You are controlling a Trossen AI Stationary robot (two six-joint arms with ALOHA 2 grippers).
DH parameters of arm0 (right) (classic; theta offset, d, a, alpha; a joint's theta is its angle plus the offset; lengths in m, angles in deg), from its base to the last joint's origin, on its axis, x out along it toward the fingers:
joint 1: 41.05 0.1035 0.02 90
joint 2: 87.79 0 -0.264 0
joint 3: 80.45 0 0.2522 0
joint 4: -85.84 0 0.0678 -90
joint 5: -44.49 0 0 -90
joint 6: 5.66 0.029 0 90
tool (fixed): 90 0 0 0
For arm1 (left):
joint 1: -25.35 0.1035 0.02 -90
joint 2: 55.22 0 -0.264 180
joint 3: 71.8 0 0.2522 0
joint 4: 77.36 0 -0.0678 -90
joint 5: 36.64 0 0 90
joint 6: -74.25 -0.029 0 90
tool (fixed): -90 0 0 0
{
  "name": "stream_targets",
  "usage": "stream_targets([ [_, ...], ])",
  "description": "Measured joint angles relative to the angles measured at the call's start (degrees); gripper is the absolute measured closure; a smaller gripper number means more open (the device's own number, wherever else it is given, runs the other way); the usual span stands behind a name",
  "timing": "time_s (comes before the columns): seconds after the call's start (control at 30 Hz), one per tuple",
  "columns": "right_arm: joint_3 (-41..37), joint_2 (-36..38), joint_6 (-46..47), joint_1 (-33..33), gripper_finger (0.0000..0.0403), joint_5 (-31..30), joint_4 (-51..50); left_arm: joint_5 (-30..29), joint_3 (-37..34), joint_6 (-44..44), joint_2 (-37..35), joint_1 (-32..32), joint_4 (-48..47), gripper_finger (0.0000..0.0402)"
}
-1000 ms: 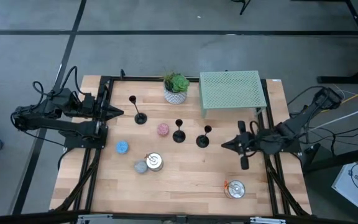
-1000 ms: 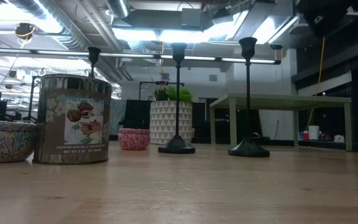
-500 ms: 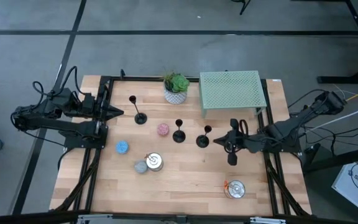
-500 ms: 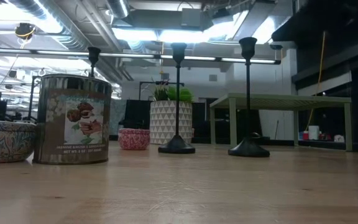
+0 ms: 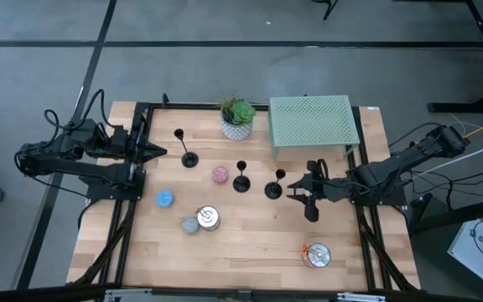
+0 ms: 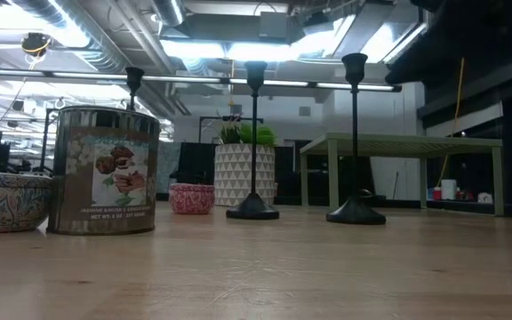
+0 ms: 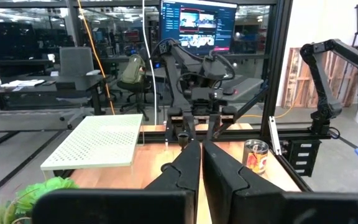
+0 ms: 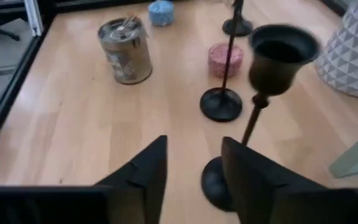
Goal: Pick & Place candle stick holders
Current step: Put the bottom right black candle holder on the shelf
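Three black candle stick holders are seen standing upright on the wooden surface. The left holder is placed toward the left arm's side. The middle holder stands just beside a pink candle. The right holder is found in front of the green perforated stand.

The right end effector is reached out well above the surface, just beside the right holder. In the right wrist view its two fingers are parted with a moderate gap, and nothing is held between them. The base of the right holder is seen just ahead of them, partly hidden by one finger, and its cup rises above.

The left end effector is kept at the left edge of the surface, well apart from the holders. In the left wrist view its fingers are pressed together and nothing is gripped.

A potted plant, a blue candle, a grey candle and two silver tins are also on the surface.
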Motion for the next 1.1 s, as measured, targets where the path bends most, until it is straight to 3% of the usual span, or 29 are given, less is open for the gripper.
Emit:
stream_targets([
  [0.2, 0.0, 0.5, -1.5, -1.9, 0.0197, -4.1, -5.1, 0.0, 0.0, 0.0, 0.0, 0.0, 0.0, 0.0393],
  [0.5, 0.0, -1.3, -1.4, -6.7, 0.0190, -3.9, -5.5, 0.0, 0.0, 0.0, 0.0, 0.0, 0.0, 0.0390],
  [0.77, 0.0, -4.5, -6.4, -9.2, 0.0190, -3.7, 2.4, 0.0, 0.0, 0.0, 0.0, 0.0, 0.0, 0.0392],
  [1.1, 0.0, -7.6, -10.5, -9.3, 0.0190, 2.7, 10.8, 0.0, 0.0, 0.0, 0.0, 0.0, 0.0, 0.0391],
])
